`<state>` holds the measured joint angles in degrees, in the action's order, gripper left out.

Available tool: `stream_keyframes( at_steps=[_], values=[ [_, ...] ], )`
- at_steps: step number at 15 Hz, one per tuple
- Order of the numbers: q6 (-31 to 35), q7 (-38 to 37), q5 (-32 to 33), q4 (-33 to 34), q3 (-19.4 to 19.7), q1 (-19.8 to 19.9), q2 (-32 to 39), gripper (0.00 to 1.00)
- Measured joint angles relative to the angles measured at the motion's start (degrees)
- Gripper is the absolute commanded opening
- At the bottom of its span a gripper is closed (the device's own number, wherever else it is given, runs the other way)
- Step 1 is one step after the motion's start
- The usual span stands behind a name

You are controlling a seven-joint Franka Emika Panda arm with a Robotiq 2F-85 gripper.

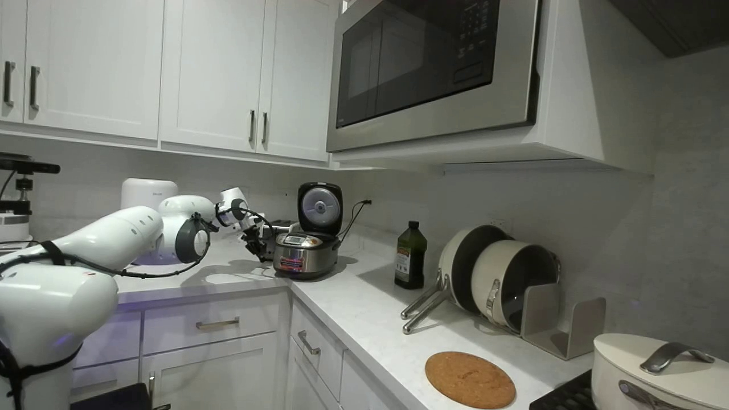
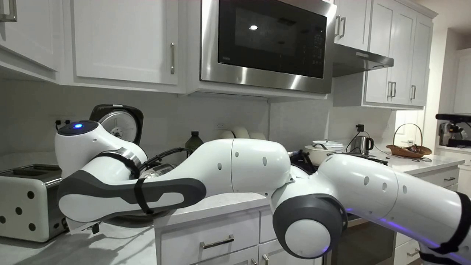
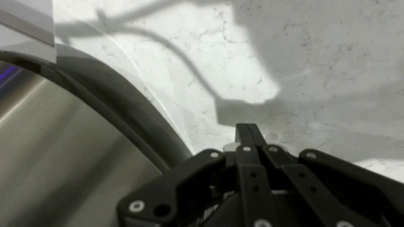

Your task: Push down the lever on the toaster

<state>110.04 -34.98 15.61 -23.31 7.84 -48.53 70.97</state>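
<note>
The white toaster [image 2: 24, 206], with dark round spots on its side, stands on the counter at the left of an exterior view. Its right end is partly covered by my wrist. In an exterior view, only a small piece of the toaster [image 1: 283, 224] shows behind my hand and the rice cooker. The lever is hidden in all views. My gripper [image 1: 263, 257] points down beside the rice cooker, close to the toaster. In the wrist view, the gripper [image 3: 247, 126] is shut, its fingers meeting with nothing between them, above the bare counter. The toaster cannot be made out there.
A steel rice cooker [image 1: 310, 256] with raised lid stands right beside my gripper; its curved side [image 3: 79, 157] fills the wrist view's left. A white cylindrical appliance [image 1: 149, 193] is behind the arm. A dark bottle [image 1: 410, 259], racked pans [image 1: 495, 273] and a cork mat [image 1: 470, 378] lie farther right.
</note>
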Motion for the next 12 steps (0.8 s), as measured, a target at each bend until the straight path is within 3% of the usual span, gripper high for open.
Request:
stream_keyframes(
  at_steps=[7,9,12],
  values=[
    [-11.0,-0.4,0.0,0.1,0.0,-1.0,-5.5,0.0],
    [-12.8,-0.4,0.0,0.2,0.0,-1.6,-7.8,0.27],
    [-16.8,-0.4,0.0,1.2,0.1,-2.7,-10.3,0.48]
  ],
)
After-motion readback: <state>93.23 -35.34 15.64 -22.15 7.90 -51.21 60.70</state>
